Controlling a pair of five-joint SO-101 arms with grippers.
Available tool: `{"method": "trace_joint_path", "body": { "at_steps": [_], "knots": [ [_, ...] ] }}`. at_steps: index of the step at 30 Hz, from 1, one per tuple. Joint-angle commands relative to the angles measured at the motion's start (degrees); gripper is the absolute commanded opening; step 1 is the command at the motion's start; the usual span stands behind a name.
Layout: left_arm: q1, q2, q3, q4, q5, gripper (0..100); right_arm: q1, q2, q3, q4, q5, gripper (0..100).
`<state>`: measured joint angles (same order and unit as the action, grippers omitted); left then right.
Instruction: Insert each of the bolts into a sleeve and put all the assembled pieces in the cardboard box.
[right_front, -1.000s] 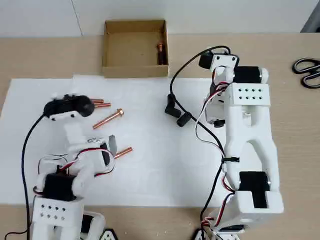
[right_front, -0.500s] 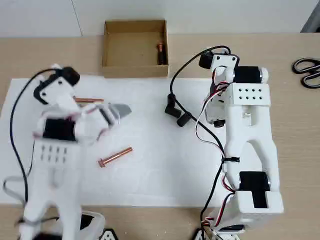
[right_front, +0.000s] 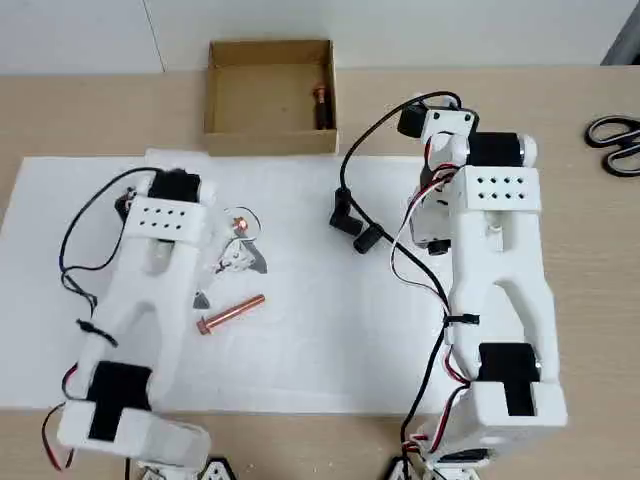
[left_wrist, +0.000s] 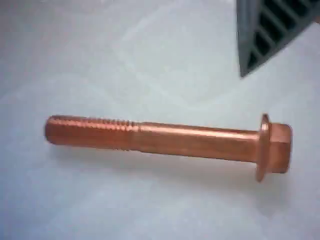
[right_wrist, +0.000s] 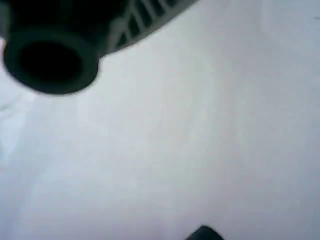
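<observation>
While right tool (right_wrist: 92, 30) grips sleeve (right_wrist: 50, 64), bolt (left_wrist: 165, 142) lies flat

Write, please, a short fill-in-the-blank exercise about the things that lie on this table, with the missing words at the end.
1. The cardboard box holds ____ assembled piece.
2. In the left wrist view, a copper bolt lies flat on the white ____.
3. The scissors lie at the far right, on the bare wooden ____.

Missing words: one; paper; table.
</observation>
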<state>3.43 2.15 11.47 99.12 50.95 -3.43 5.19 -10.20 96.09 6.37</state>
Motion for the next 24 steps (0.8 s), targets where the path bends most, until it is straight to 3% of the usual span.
{"method": "trace_joint_path", "body": {
  "at_steps": [1, 12, 24],
  "knots": [
    [0.1, 2.4, -2.2, 0.9, 4.2, 33, 0.4, -3.6, -0.4, -0.1, 0.6, 0.4],
    [0.1, 12.7, -2.2, 1.1, 9.6, 33, 0.4, -3.2, -0.4, -0.2, 0.6, 0.4],
    [0.1, 19.3, -2.5, 0.1, 9.7, 33, 0.6, -3.2, -0.4, -0.2, 0.6, 0.4]
  ]
}}
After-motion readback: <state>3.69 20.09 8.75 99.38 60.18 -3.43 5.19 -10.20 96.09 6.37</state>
